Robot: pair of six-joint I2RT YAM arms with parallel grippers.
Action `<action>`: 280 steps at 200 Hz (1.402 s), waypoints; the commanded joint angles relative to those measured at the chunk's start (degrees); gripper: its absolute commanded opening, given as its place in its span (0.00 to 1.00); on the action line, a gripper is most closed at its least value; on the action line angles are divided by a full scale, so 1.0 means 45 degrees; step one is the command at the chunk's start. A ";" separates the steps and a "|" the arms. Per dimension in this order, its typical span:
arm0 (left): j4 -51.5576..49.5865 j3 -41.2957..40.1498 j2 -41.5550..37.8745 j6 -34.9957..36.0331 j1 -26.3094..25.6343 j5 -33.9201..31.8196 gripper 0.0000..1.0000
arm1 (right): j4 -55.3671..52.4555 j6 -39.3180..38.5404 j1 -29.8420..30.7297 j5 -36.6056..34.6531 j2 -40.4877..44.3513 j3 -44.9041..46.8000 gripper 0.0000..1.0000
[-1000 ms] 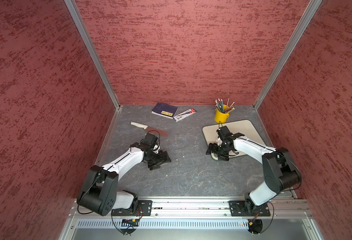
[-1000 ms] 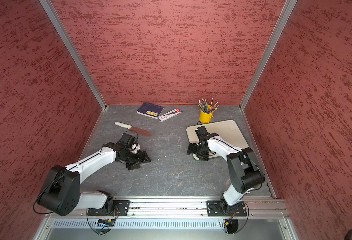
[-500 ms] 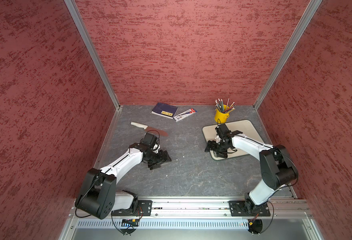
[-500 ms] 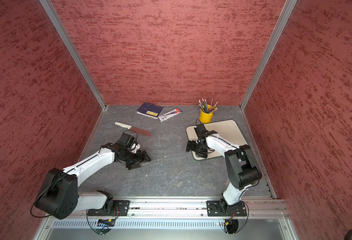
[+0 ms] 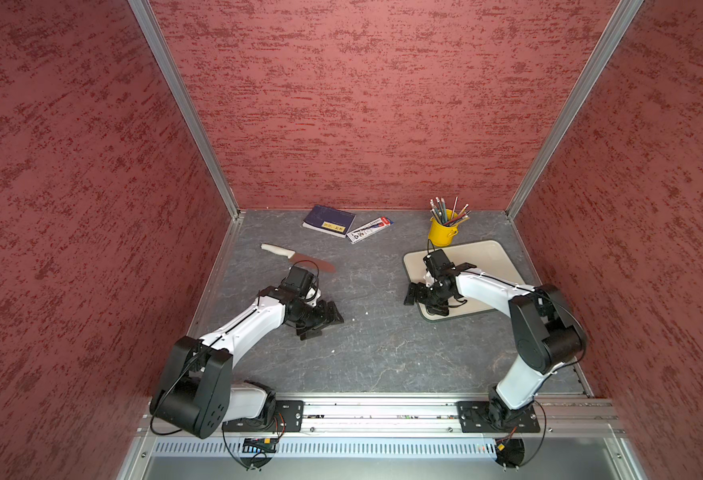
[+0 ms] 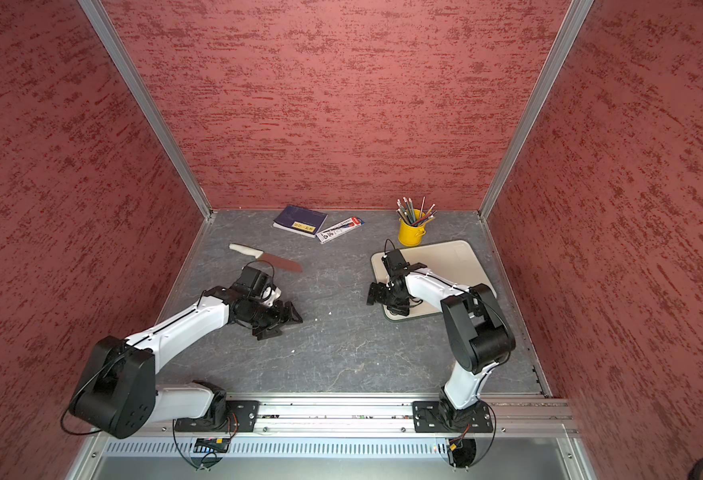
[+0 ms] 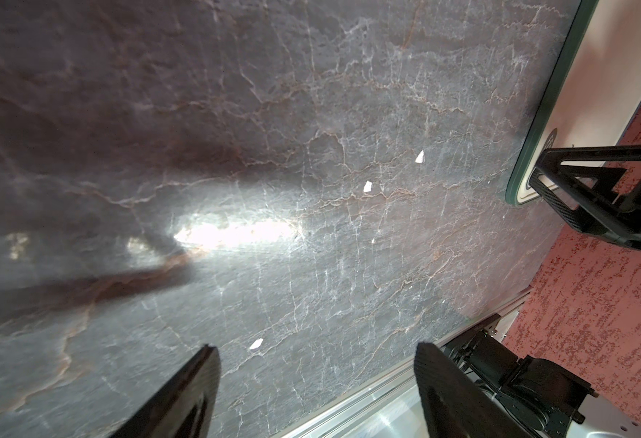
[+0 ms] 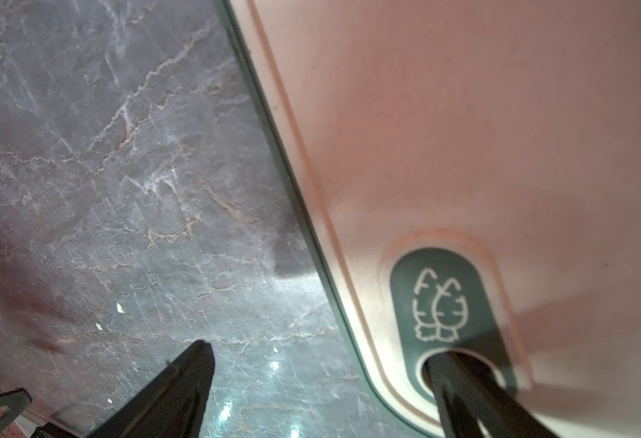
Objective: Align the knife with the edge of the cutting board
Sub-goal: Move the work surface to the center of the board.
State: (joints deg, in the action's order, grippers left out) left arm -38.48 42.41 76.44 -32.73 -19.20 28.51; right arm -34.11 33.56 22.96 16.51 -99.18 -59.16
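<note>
Left gripper (image 5: 322,326) spread, empty | right gripper (image 5: 422,303) spread astride cutting board (image 5: 482,257) corner | knife (image 5: 297,258) diagonal, tip toward board

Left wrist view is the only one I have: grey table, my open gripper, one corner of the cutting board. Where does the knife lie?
Observer: In both top views the knife lies flat on the table beyond the left gripper, far from the cutting board.
Operator: Which way does it point?
Observer: Its handle points away from the board, its blade toward it.
Operator: What is the black frame at the board's corner?
Observer: The right gripper; the right wrist view shows one finger poking through the board's dark oval mark, the other beside the board over the table.
</note>
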 commanded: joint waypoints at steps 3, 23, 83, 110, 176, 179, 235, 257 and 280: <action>0.0288 -0.0137 -0.0181 -0.0160 -0.0015 -0.0141 0.85 | 0.0558 0.0472 0.0978 0.0543 -0.0078 0.0643 0.93; 0.0360 -0.0166 -0.0229 -0.0302 0.0004 -0.0188 0.85 | 0.0972 0.0859 0.1743 0.0777 0.0008 0.0847 0.93; 0.0416 -0.0426 -0.0264 -0.0500 0.0057 -0.0318 0.85 | 0.1635 0.2044 0.4808 0.1049 -0.1352 -0.0728 0.94; 0.0350 -0.0505 -0.0384 -0.0526 0.0160 -0.0371 0.85 | 0.1401 0.2112 0.5748 0.1114 -0.2046 -0.2159 0.95; 0.0637 -0.0712 -0.0418 -0.0722 0.0185 -0.0013 0.85 | -0.0400 0.0212 0.3727 -0.0169 -0.0424 -0.3014 0.98; 0.0682 -0.0714 -0.0393 -0.0760 0.0185 0.0016 0.85 | -0.0466 0.0141 0.3501 -0.0229 -0.0283 -0.2939 0.98; 0.1673 -0.0232 0.0442 -0.1321 -0.0093 0.0633 0.84 | -0.1395 -0.1025 -0.1642 -0.0982 0.1487 -0.1024 0.98; 0.1671 0.0214 0.0989 -0.1320 -0.0278 0.0626 0.84 | -0.1854 -0.1583 -0.3486 -0.1346 0.1456 -0.0761 0.98; 0.1653 0.0679 0.1500 -0.1320 -0.0437 0.0587 0.84 | -0.2030 -0.1968 -0.4803 -0.1546 0.1329 -0.0709 0.98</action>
State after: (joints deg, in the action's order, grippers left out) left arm -32.42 42.54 81.32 -38.24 -20.32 30.61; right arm -39.51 28.49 5.87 12.29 -93.08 -63.64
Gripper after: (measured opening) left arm 0.837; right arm 0.983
